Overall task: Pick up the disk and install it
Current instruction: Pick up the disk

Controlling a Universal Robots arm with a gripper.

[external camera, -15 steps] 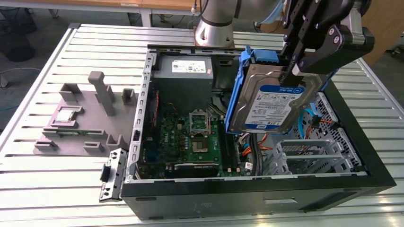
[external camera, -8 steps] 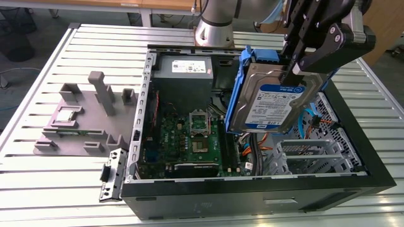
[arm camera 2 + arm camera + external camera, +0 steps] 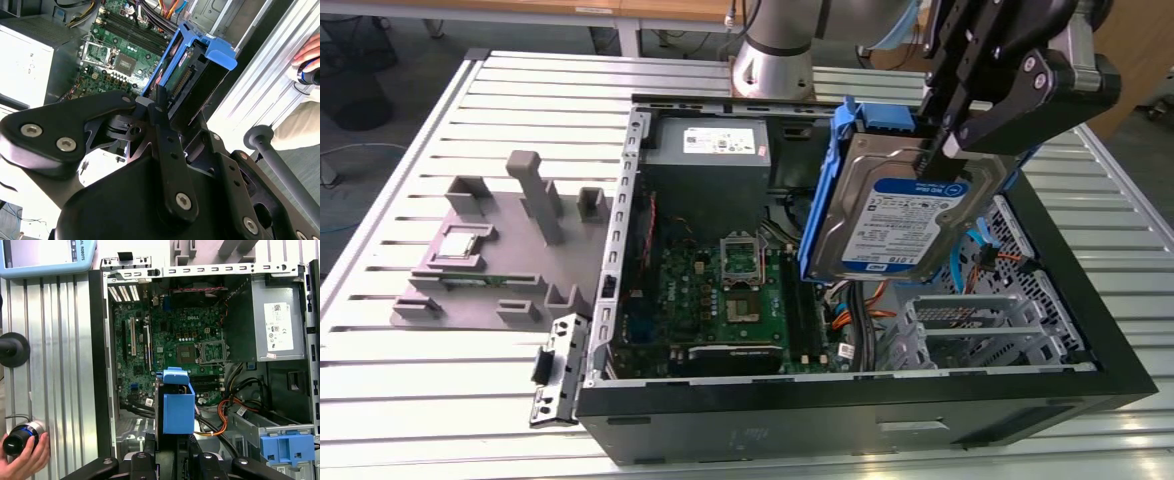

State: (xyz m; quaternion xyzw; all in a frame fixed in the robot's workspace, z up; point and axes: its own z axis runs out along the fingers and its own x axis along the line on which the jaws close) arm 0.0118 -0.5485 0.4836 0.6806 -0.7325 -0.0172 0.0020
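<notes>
1 tool [image 3: 945, 158] clamped tight on disk [image 3: 897, 220], abv PC case [image 3: 854, 405].

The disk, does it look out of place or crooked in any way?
Yes. The disk hangs tilted on edge in the gripper, above the open computer case, not seated in any bay. A hand also rests on the table beside the case.
</notes>
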